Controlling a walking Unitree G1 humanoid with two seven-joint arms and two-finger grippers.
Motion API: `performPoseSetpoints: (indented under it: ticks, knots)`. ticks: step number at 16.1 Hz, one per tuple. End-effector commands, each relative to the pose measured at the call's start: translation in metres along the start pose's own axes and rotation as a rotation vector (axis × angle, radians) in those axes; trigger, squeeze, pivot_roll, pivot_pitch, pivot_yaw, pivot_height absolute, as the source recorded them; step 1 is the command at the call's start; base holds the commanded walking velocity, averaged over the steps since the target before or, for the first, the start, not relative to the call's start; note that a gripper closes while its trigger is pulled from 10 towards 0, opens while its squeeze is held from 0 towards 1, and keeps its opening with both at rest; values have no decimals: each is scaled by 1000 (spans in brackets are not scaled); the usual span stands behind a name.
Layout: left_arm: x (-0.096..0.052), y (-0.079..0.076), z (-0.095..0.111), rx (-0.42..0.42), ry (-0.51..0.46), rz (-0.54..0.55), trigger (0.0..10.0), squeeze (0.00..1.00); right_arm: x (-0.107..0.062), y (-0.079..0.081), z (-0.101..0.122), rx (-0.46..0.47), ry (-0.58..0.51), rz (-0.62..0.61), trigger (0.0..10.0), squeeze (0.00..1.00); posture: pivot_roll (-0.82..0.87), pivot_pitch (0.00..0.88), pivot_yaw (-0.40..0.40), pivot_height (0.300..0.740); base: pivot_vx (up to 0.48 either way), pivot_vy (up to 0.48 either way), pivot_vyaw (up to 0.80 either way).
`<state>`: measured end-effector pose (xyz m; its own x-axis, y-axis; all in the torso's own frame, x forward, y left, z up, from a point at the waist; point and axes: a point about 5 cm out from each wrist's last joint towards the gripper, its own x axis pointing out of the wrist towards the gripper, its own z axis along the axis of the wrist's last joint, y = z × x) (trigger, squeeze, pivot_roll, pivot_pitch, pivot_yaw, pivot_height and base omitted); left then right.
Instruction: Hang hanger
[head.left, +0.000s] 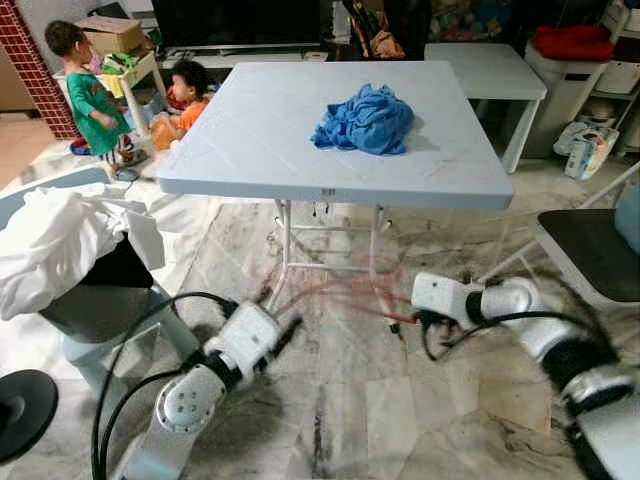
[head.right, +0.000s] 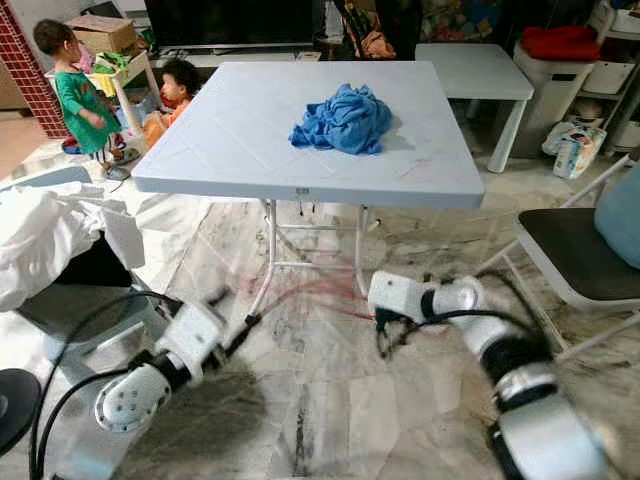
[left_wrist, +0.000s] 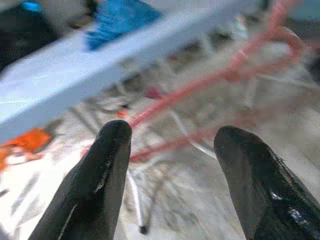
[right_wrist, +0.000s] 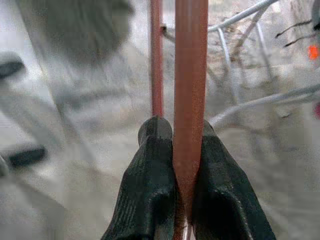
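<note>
Ahead, your white table (head.left: 250, 150) with blue cloth (head.left: 365, 120) blocks the way, red hanger (right_wrist: 190, 75) blurred low before its legs, right gripper (right_wrist: 175, 175) clamped on it, left gripper (left_wrist: 172, 145) spread empty, two children (head.left: 90, 95) beyond, chair (head.left: 590, 250) cut off.

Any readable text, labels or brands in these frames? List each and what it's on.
None can be read.
Small dark label on the front edge of the table: too small to read.
Printed bag on the floor at far right: print too blurred to read.
Cardboard box at back left: no legible marking.
Red hanger, pinched in the right claw: bears no text.
</note>
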<state>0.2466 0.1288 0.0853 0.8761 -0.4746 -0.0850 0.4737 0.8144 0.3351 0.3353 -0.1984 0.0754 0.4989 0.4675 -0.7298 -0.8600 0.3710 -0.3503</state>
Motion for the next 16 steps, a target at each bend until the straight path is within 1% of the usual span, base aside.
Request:
performPoseSetpoints:
  ticks: [1, 2, 3, 4, 5, 6, 7, 9, 11, 13, 14, 15, 16]
  knots:
    - [-3, 13, 6, -46, -30, 156, 10000, 1000, -1, -3, 2, 190, -86, -66, 0, 0, -72, 0, 16, 740, 0, 0, 0]
    - [-4, 15, 7, -60, -36, 190, 10000, 1000, 0, -2, 2, 257, -110, -93, 0, 0, -74, 0, 16, 740, 0, 0, 0]
    - [-4, 19, 7, -77, -38, 253, 10000, 1000, 2, -2, 1, 389, -145, -147, 0, 0, -76, 0, 18, 740, 0, 0, 0]
    - [-3, 22, 6, -112, -34, 316, 10000, 1000, 3, -2, 0, 523, -171, -228, 0, 0, -80, 0, 21, 740, 0, 0, 0]
    - [-2, 24, 5, -140, -24, 356, 10000, 1000, 3, -1, -1, 623, -186, -279, 0, 0, -85, 0, 26, 740, 0, 0, 0]
    - [0, 23, 4, -176, -16, 370, 10000, 1000, 3, -1, 0, 745, -210, -349, 0, 0, -85, 0, 26, 740, 0, 0, 0]
    - [1, 22, 6, -187, -24, 372, 10000, 1000, 2, -1, -1, 796, -213, -435, 0, 0, -87, 0, 28, 740, 0, 0, 0]
    - [1, 21, 6, -214, -18, 393, 10000, 1000, 0, 3, 1, 871, -243, -509, 0, 0, -87, 0, 29, 740, 0, 0, 0]
    - [1, 19, 4, -272, 0, 413, 10000, 1000, -5, 11, 10, 865, -270, -600, 0, 0, -77, 0, 19, 740, 0, 0, 0]
    - [2, 19, 4, -298, 10, 416, 10000, 1000, -10, 15, 13, 876, -291, -645, 0, 0, -76, 0, 19, 740, 0, 0, 0]
    - [3, 19, 3, -315, 19, 417, 10000, 1000, -10, 16, 13, 884, -292, -654, 1843, 0, -77, 0, 23, 740, 0, 0, 0]
    - [4, 18, 2, -343, 31, 412, 10000, 0, -12, 16, 13, 892, -292, -670, 4863, 0, -77, 0, 23, 740, 0, 0, 0]
    - [5, 18, 2, -355, 35, 407, 10000, 0, -13, 16, 14, 888, -287, -676, 7176, 0, -77, 0, 23, 740, 0, 0, 0]
